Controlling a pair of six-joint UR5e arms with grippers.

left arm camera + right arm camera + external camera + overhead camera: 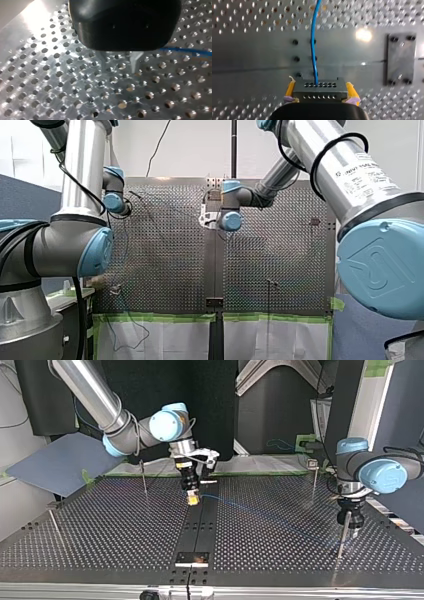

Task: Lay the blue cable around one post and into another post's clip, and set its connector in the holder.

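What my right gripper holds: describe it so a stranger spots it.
On the perforated table, find the dark centre strip; my right gripper hangs above it. Between its yellow pads sits the connector, a dark block with rows of holes, the only thing the blue cable runs into.

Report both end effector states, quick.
Left end effector: open, holding nothing.
Right end effector: closed on the connector.
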